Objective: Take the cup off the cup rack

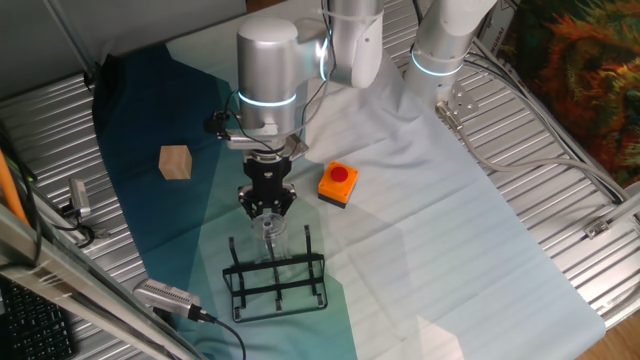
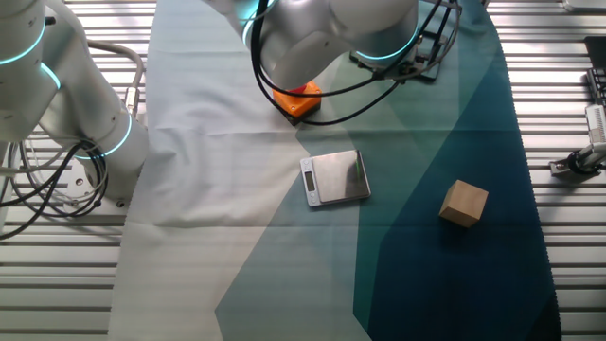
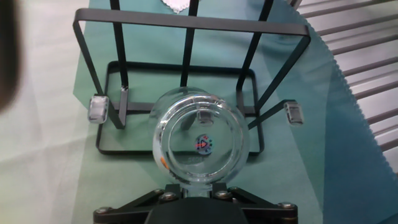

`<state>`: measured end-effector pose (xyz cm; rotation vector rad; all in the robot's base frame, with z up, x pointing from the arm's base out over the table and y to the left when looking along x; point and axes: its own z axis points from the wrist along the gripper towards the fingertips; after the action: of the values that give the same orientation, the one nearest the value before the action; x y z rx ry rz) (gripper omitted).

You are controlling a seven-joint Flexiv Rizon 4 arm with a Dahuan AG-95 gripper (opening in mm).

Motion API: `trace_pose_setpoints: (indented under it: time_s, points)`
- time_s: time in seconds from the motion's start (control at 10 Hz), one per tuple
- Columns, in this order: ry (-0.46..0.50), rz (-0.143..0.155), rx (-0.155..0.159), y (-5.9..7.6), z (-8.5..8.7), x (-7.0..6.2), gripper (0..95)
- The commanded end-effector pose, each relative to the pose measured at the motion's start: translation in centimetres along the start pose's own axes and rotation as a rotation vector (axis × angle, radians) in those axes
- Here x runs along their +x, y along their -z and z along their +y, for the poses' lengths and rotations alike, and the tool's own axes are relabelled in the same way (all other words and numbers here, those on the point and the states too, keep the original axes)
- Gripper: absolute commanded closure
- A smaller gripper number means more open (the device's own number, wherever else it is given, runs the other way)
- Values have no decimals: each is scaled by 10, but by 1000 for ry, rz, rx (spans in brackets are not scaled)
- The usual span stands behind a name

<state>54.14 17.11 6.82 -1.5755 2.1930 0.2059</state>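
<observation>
The clear glass cup (image 3: 200, 143) fills the middle of the hand view, its round base turned toward the camera. My gripper (image 3: 199, 186) is shut on it at the bottom edge. Behind it stands the black wire cup rack (image 3: 186, 22), and one capped prong tip shows through the glass. From one fixed view the gripper (image 1: 267, 208) points down with the cup (image 1: 270, 228) just under its fingers, right over the rack (image 1: 275, 280). The cup sits over a prong. In the other fixed view the arm hides most of the rack (image 2: 437, 47).
An orange button box (image 1: 338, 184) sits right of the gripper and a tan wooden cube (image 1: 175, 162) to its left. A small silver digital scale (image 2: 334, 177) lies mid-cloth. A second arm (image 2: 66, 104) stands at the table edge, beside cables and slatted metal.
</observation>
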Motion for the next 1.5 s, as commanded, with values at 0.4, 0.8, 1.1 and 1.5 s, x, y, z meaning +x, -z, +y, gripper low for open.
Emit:
trace_pose_setpoints:
  time_s: [0.4,0.8,1.1,1.5]
  points:
    - [-1,5,-8,3,-1,-3,950]
    - [1,8,-17,6,-4,-4,950]
    - [-4,9,-24,11,-6,-7,950]
    - [-12,28,-45,26,-11,-14,950]
